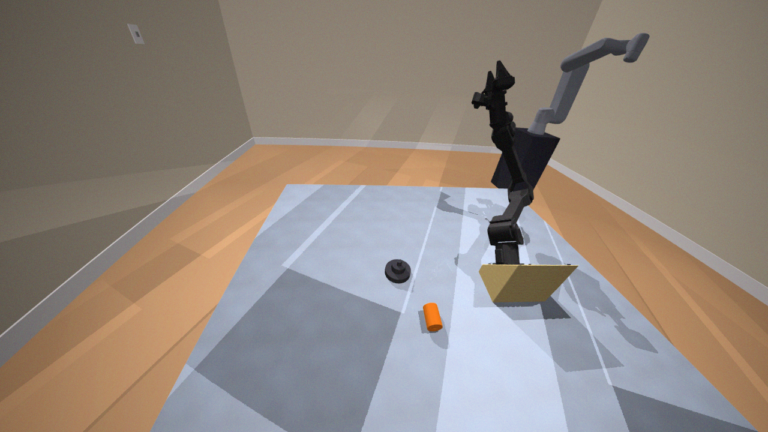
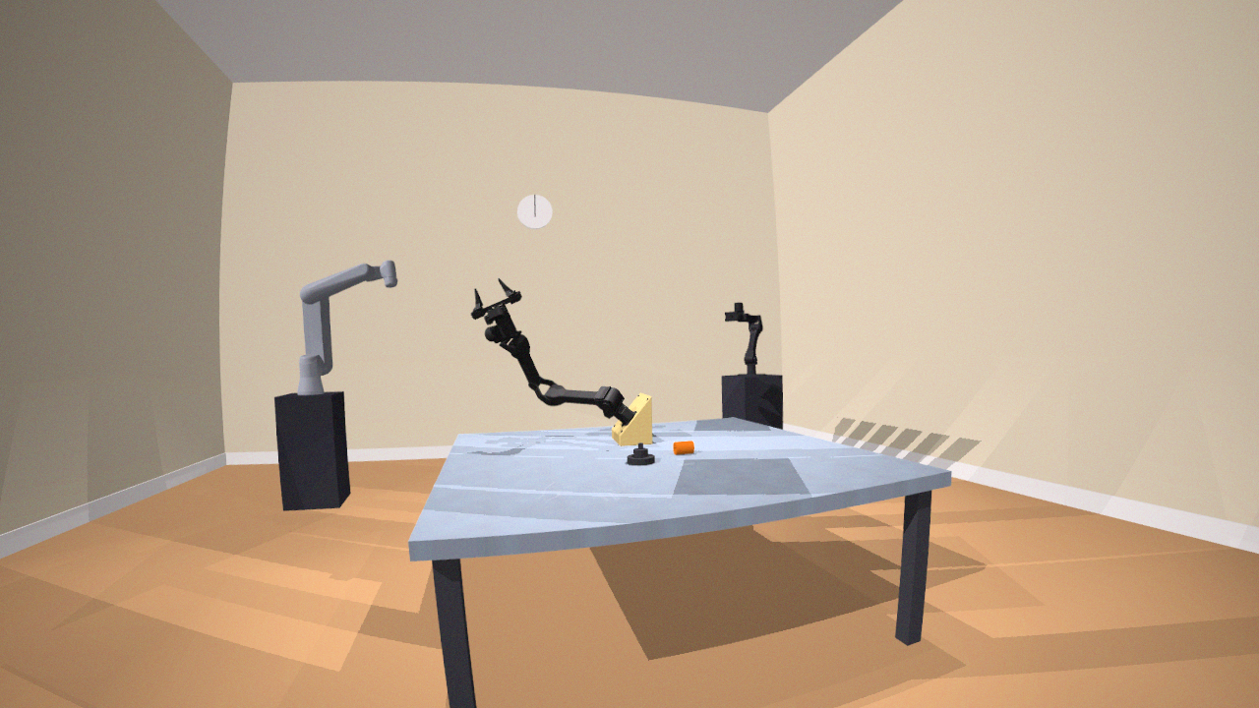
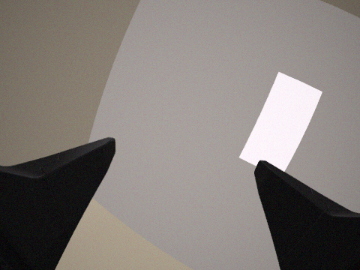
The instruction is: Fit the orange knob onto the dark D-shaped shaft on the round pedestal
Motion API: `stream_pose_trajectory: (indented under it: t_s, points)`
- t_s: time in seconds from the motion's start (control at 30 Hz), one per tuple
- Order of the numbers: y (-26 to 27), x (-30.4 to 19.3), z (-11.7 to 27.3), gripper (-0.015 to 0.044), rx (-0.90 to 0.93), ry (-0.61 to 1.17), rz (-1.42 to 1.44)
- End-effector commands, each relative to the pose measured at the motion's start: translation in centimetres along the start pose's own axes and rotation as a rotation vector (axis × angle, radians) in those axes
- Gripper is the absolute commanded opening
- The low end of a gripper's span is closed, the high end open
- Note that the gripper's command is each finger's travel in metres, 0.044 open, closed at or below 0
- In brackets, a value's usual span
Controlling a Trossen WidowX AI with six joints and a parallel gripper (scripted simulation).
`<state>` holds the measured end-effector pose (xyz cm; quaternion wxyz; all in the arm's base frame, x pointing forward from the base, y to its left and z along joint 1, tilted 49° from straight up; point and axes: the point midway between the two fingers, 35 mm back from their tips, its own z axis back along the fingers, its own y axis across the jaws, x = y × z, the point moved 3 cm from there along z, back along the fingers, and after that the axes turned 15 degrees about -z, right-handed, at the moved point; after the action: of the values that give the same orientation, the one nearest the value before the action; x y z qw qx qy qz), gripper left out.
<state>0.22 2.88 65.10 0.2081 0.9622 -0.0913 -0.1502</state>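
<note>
Orange and lying on its side, the knob (image 1: pixel 432 317) (image 2: pixel 683 446) sits in the top view a little below and right of centre, on the grey-blue table (image 1: pixel 322 231) (image 2: pixel 528 528). Up and to the left of it, near but apart, stands the round pedestal (image 1: pixel 397 272) (image 2: pixel 640 458), dark, with its short shaft (image 1: pixel 399 263) (image 2: pixel 640 446) bare. Right of centre, a yellow wedge-shaped mount (image 1: pixel 528 282) (image 2: pixel 637 424) carries the black arm (image 1: pixel 514 161) (image 2: pixel 571 395), which reaches up toward the upper right, its gripper (image 1: pixel 494 69) (image 2: pixel 490 288) (image 3: pixel 187 156) high over the far side. A grey arm (image 1: pixel 572 91) (image 2: pixel 317 329) rises behind it.

In the exterior view the black arm leans from the middle of the frame to the upper left, and its fingers point upward, spread wide with nothing between them — well away from the knob. The knob lies just right of the pedestal, below and right of centre. At the left stands the grey arm on a dark block (image 1: pixel 528 158) (image 2: pixel 312 450); a round white clock (image 2: pixel 534 210) hangs above centre.

In the wrist view the two black fingers come in from the lower left and lower right, far apart — between them only ceiling and wall. A white rectangle (image 3: pixel 281 120) shows at right, partly behind the right-hand fingertip.
</note>
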Motion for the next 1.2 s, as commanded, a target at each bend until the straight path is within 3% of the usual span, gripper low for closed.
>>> stream_pose_trajectory:
  t_s: [0.0, 0.33, 0.7, 0.93, 1.17]
  points:
    - [-3.3, 5.9, -2.0, 0.044, -0.084, -0.16, 0.107]
    - [-13.4, 20.6, -2.7, 0.044, -0.443, -0.503, 0.444]
    - [-25.4, 34.7, 4.4, 0.044, -1.091, -0.699, 0.823]
    - [-32.3, 41.4, 12.8, 0.044, -1.646, -0.624, 1.031]
    - [-38.0, 44.9, 23.8, 0.044, -2.272, -0.29, 1.106]
